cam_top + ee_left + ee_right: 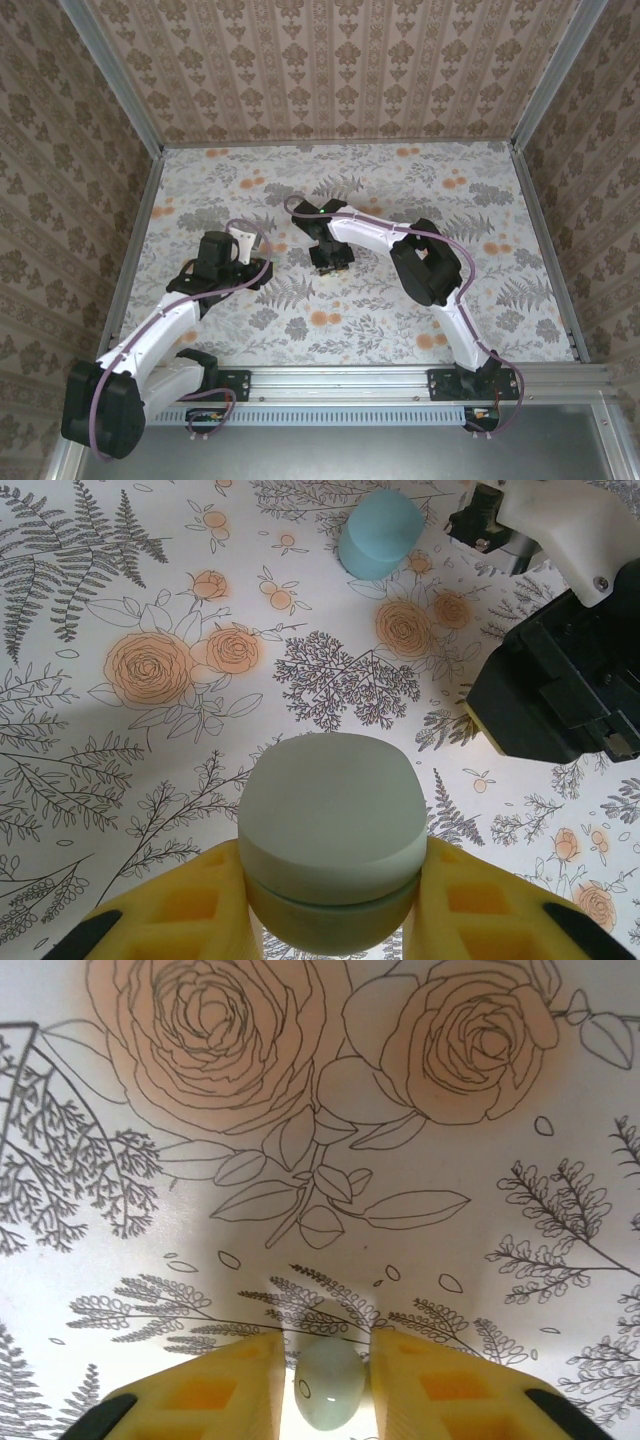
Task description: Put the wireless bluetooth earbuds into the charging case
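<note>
The charging case [330,825], a pale oval pebble with its lid down on a thin seam, sits between the yellow fingers of my left gripper [332,880], which is shut on it. In the top view that gripper [264,270] is left of centre on the table. One earbud [330,1385], small and pale, lies on the table between the yellow fingers of my right gripper [328,1352]. The jaws stand close on both sides of it with a thin gap showing on the left. My right gripper [330,262] points down at mid-table. A bigger, rounded blue object [380,532] lies farther off.
The floral table cover [400,320] is walled by patterned panels on three sides. The right arm's black gripper body [560,680] hangs close to the right of the held case. A metal rail [340,380] with both arm bases runs along the near edge.
</note>
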{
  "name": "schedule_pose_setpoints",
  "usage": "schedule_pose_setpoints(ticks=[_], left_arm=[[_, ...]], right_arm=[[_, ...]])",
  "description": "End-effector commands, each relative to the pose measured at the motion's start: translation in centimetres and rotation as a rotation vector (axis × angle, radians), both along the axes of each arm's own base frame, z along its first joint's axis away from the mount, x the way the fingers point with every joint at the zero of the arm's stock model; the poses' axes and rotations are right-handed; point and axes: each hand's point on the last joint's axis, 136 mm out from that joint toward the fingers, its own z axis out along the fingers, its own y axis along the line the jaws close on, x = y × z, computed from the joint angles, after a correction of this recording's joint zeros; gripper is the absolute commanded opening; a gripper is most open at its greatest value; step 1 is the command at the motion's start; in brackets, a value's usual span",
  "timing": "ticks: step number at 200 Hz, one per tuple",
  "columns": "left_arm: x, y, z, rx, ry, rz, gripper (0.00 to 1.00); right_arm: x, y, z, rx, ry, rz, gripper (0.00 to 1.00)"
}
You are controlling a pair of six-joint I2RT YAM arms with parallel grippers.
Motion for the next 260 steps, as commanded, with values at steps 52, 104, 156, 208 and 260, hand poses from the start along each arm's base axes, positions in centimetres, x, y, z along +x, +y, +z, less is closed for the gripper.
schedule_pose_setpoints(ticks=[52,104,156,208,260], left_arm=[[-1.2,-3.6,4.6,-0.171,-0.260,-0.248,0.00],[-2.3,-6.1,9.3,-0.297,-0.441,-0.452,0.00],[-3.7,-7.7,12.0,-0.353,-0.512,-0.611,0.00],[-5.4,-8.2,13.3,-0.371,-0.570,-0.699,0.00],[-6.9,-8.3,13.2,-0.352,-0.579,-0.745,0.00]], right_arm=[[-1.2,0.0,6.0,0.090,-0.070,0.085,0.19],[-6.1,2.7,17.2,0.560,-0.164,0.216,0.18],[-10.4,4.9,20.6,0.716,-0.147,0.373,0.18],[-9.1,6.5,20.5,0.731,-0.164,0.391,0.18],[-6.3,6.4,22.8,0.711,-0.203,0.386,0.17]])
